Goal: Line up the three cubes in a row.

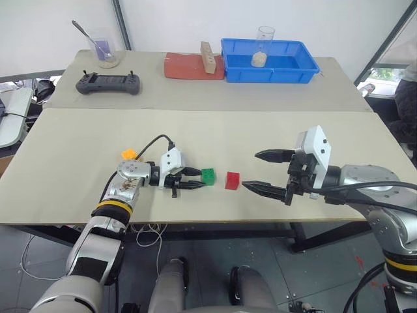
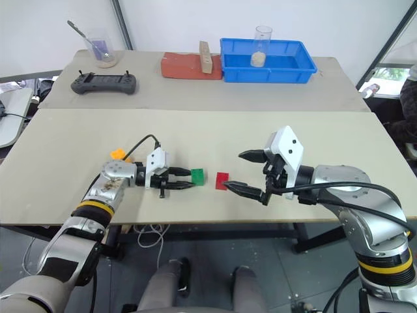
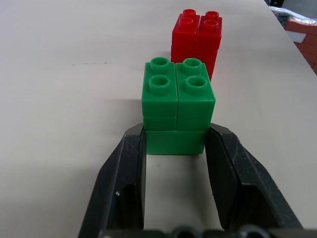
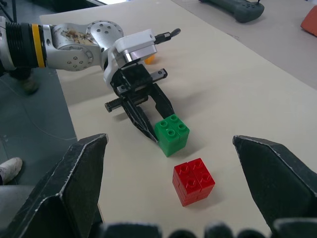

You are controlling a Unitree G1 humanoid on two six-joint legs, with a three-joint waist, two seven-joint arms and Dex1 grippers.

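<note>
Left gripper [image 1: 195,179] is down at the near part of the tan table [image 1: 215,130], fingers clamped on the base of the green cube [image 1: 208,176]. The left wrist view shows it plainly: both black fingers [image 3: 126,183] press the cube's lower sides, studs up, cube sitting on the table. Only the bottom of the cube is pinched; its upper part stands clear of the fingertips.

Just beyond it toward the robot's right sits the red cube [image 1: 232,180], apart from the green one with a narrow strip of table between them. From the left wrist, the green cube hides the red one's lower front.

The orange-yellow cube [image 1: 128,154] is harder to read. It lies behind the left wrist, partly covered by the arm and its black cable [image 1: 153,142], so only a small corner shows. It peeks out again behind the left gripper's housing in the right wrist view, too little to tell how it sits.

Right gripper [image 1: 266,171] hangs over the table to the right of the red cube, jaws spread wide, nothing between them. Its lower fingertip points at the red cube, close but not touching.

At the far end: a blue tray [image 1: 234,68] with a clear glass [image 1: 264,40] in it, a red-brown slab [image 1: 186,66] with a tan wooden block [image 1: 207,57] on its edge, and a dark handheld controller [image 1: 108,83].
</note>
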